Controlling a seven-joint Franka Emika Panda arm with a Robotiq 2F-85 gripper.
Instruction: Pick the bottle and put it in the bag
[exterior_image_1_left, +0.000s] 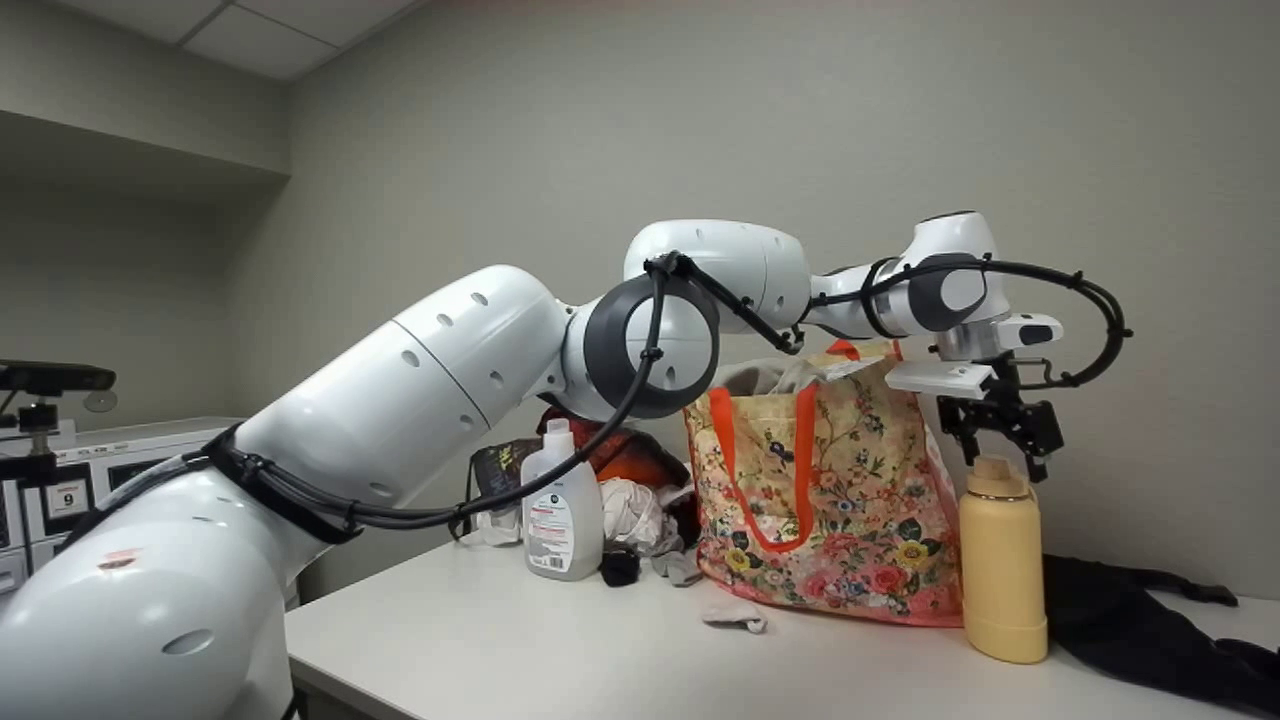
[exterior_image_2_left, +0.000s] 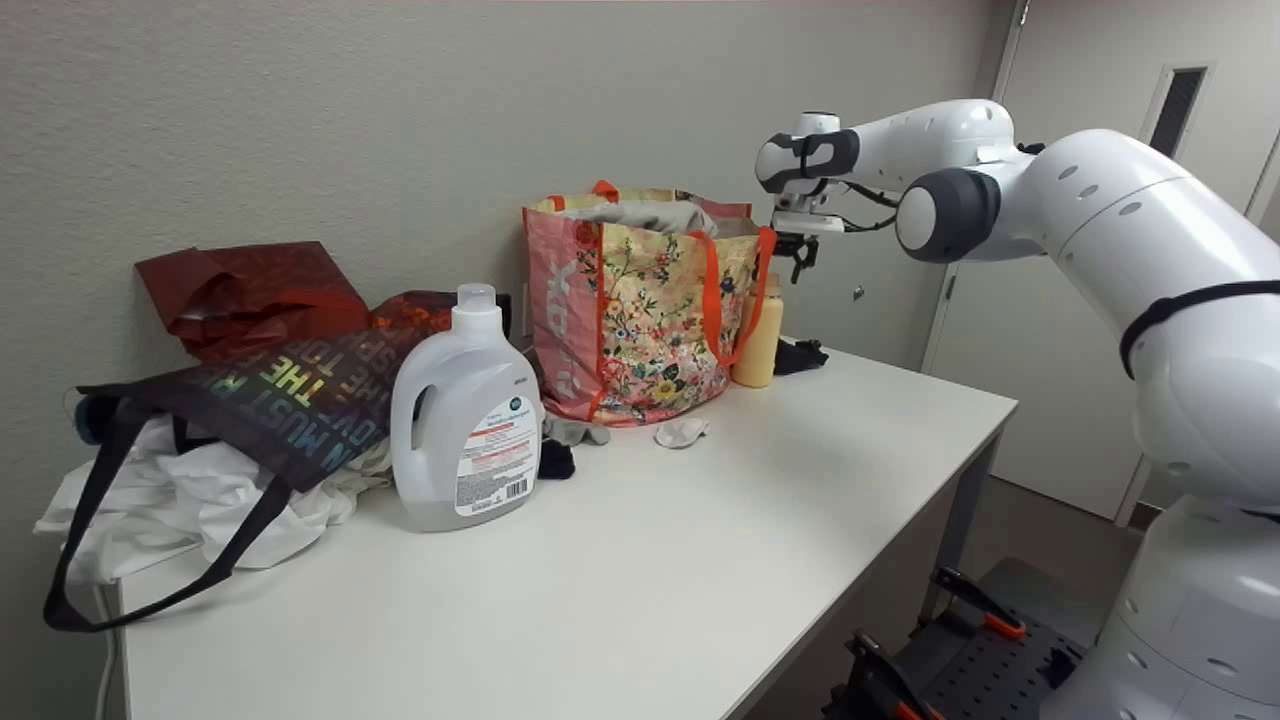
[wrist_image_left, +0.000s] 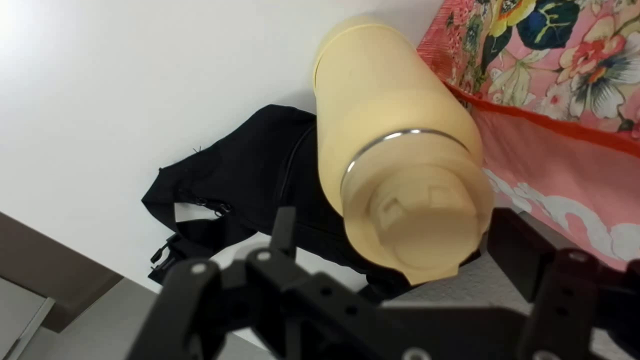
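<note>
Claw (exterior_image_1_left: 1005, 464), spread, holding nothing. Bottle (exterior_image_1_left: 1003, 575), upright, just beside the bag (exterior_image_1_left: 850, 500): likely rigid, smooth, heavy if filled; best gripped squarely across the body, low, against slipping.

Yellow bottle (exterior_image_1_left: 1003, 565), red-handled floral bag (exterior_image_1_left: 860, 500).

tool (wrist_image_left: 393, 235): jaws apart | bottle (wrist_image_left: 382, 95): just beside floral bag (wrist_image_left: 555, 80) | black fabric (wrist_image_left: 240, 160): near bottle
</note>
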